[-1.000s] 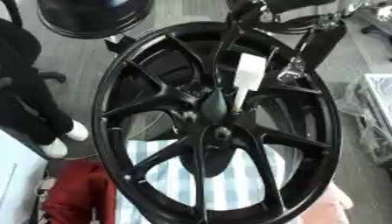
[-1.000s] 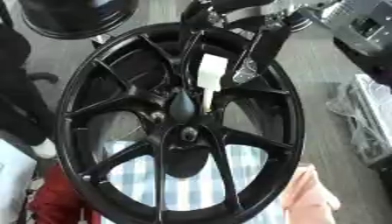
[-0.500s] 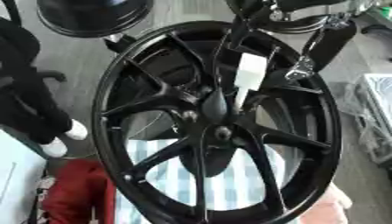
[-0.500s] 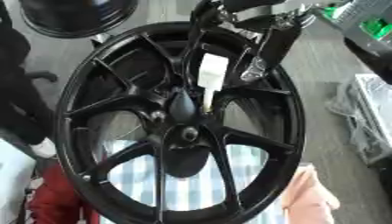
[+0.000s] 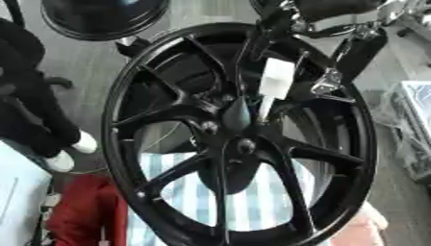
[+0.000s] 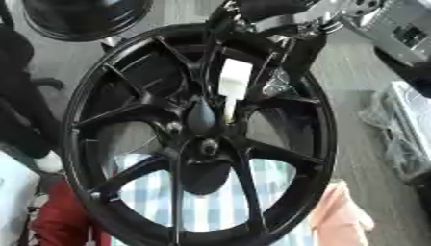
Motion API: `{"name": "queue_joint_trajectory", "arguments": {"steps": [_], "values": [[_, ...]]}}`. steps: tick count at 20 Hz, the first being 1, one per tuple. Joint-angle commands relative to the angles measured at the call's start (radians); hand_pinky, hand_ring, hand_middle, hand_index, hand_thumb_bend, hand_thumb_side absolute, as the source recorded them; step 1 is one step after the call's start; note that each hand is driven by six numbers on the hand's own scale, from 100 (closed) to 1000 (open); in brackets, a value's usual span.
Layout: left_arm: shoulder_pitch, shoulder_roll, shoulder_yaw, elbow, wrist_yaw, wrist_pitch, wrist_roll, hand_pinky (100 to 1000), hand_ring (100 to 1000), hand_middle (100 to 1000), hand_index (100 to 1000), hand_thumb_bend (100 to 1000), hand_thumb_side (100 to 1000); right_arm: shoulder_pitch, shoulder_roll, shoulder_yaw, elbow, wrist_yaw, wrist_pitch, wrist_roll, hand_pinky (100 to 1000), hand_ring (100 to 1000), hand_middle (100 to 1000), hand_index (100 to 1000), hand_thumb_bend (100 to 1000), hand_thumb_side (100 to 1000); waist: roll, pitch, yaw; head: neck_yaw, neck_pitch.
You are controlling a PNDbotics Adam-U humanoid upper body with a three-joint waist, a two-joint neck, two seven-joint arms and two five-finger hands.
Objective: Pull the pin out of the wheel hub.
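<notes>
A big black spoked wheel (image 5: 134, 96) fills both views, its hub (image 5: 244, 145) just below the middle. A white pin (image 5: 276, 79) with a flat rectangular head and a thin stem stands up from the spokes just above the hub. My right hand (image 5: 328, 81) comes down from the upper right, black with silver joints. One dark finger (image 5: 255, 45) runs along the pin's left side and a silver-tipped one stands clear to its right, so the hand is open around the pin. My left hand shows in neither view.
A second black wheel (image 5: 101, 17) lies at the top left. A person in black with white shoes (image 5: 82, 142) stands at the left. Striped cloth (image 5: 252, 197) lies under the wheel, with red fabric (image 5: 80, 211) at lower left, something pink (image 5: 362, 228) at lower right and clear plastic (image 5: 412, 115) at the right.
My right arm has shifted slightly at the upper right. The white pin stays at about the same spot above the hub.
</notes>
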Motion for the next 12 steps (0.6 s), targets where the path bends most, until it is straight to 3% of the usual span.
{"name": "queue_joint_trajectory", "arguments": {"steps": [1,12], "values": [[-0.009,0.035,0.003,-0.015,0.001,0.002,-0.001,697,805,711,722,189,611,-0.018,-0.004,-0.003,-0.005,0.011,-0.317,0.313,868,829,770,815,428,290,0.002,-0.017,0.003,-0.004,-0.005],[-0.011,0.035,0.000,-0.016,0.003,0.003,-0.003,698,807,713,722,186,615,-0.006,0.003,-0.005,0.024,0.037,-0.317,0.313,863,823,763,809,428,292,0.001,-0.014,0.005,-0.007,-0.004]]}}
